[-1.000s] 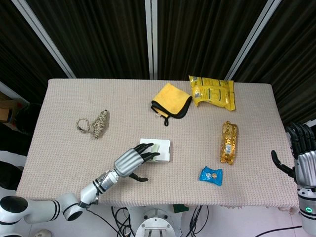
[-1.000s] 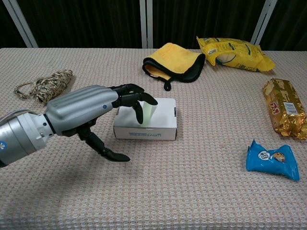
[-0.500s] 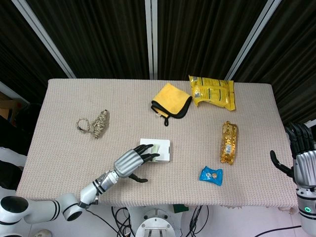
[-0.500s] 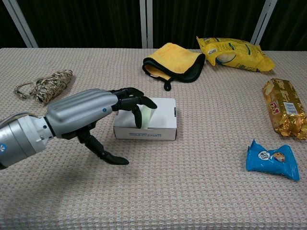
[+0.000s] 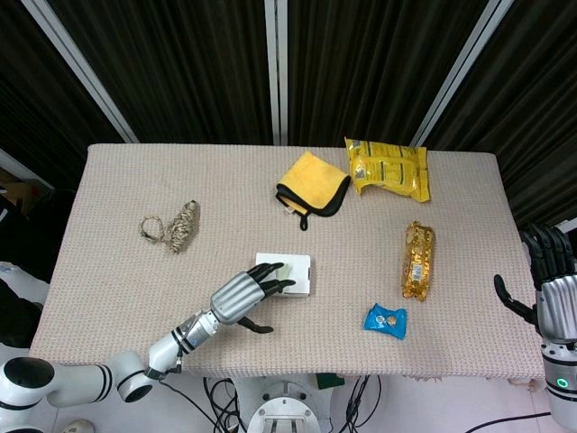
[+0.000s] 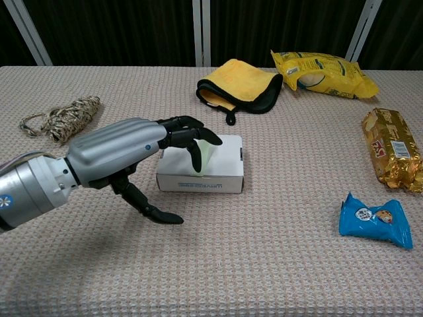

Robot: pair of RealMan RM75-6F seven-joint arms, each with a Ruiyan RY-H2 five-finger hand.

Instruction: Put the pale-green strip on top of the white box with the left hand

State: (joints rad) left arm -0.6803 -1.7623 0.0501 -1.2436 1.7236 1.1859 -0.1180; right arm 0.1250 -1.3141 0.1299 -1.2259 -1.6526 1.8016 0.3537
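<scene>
The white box (image 5: 300, 276) (image 6: 223, 166) lies near the table's middle. The pale-green strip (image 5: 284, 270) (image 6: 209, 154) lies on the middle of its top. My left hand (image 5: 242, 296) (image 6: 125, 155) reaches in from the left, its dark fingers (image 6: 192, 139) curved over the strip and partly hiding it. Its thumb (image 6: 151, 210) points down, away from them, in front of the box, so nothing is pinched. My right hand (image 5: 552, 280) hangs off the table's right edge with its fingers apart and nothing in them.
A coil of twine (image 5: 177, 225) (image 6: 63, 117) lies at the left. At the back are a yellow cloth (image 5: 312, 183) (image 6: 239, 83) and a yellow snack bag (image 5: 388, 168) (image 6: 322, 72). At the right lie a gold wrapper (image 5: 418, 261) (image 6: 394, 149) and a blue packet (image 5: 386, 319) (image 6: 374, 220).
My left hand's fingers have shifted slightly over the box's top. The strip stays on the box. The right hand has barely moved.
</scene>
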